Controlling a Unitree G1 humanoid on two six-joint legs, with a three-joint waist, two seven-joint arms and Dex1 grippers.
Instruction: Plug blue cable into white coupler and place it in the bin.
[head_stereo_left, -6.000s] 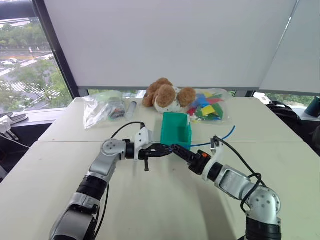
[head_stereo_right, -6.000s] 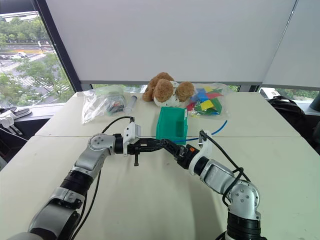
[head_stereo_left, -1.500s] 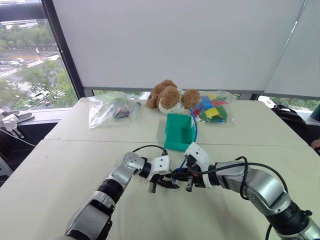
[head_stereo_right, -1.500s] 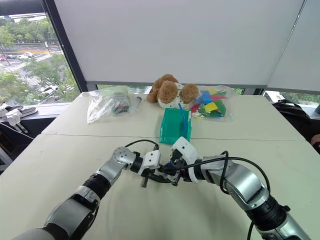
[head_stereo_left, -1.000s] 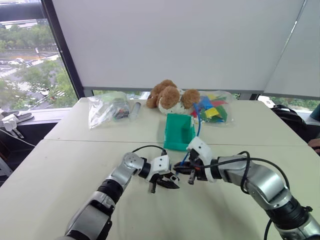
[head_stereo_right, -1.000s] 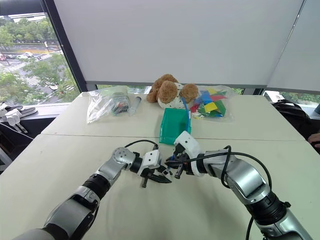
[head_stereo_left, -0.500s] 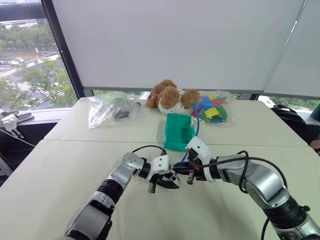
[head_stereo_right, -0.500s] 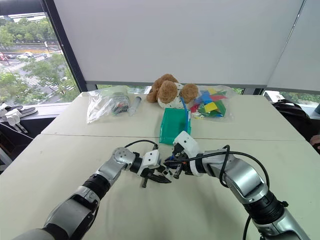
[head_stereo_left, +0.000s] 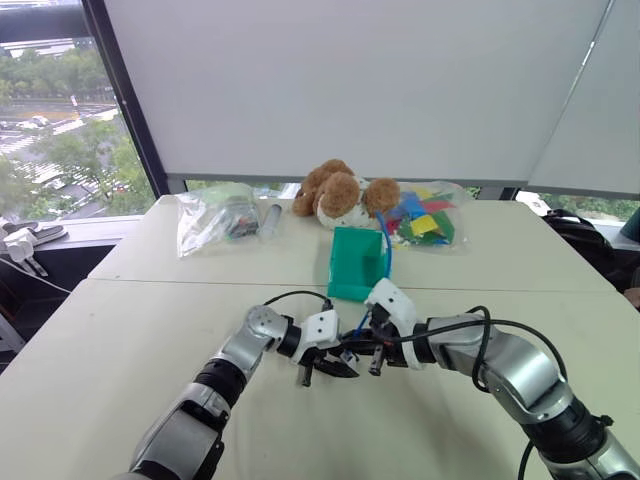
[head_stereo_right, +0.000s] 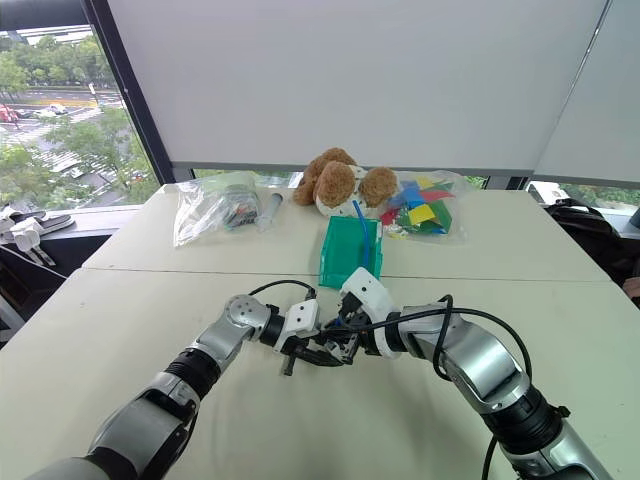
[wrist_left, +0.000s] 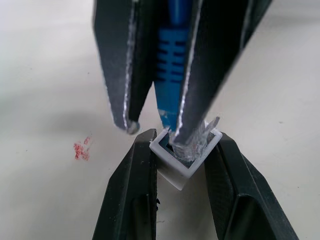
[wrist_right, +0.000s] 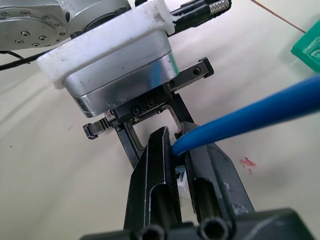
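Barely anything shifts: right gripper (wrist_left: 160, 125) stays clamped on the blue cable (wrist_right: 250, 117), its plug at the white coupler (wrist_left: 182, 160) pinched by the left gripper (wrist_left: 182, 175).

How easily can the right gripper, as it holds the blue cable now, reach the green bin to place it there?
Probably yes. The right gripper is shut on the blue cable, and the bin stands open-topped just beyond it with bare table between. But the left gripper is clamping the white coupler at the plug, so it must release first.
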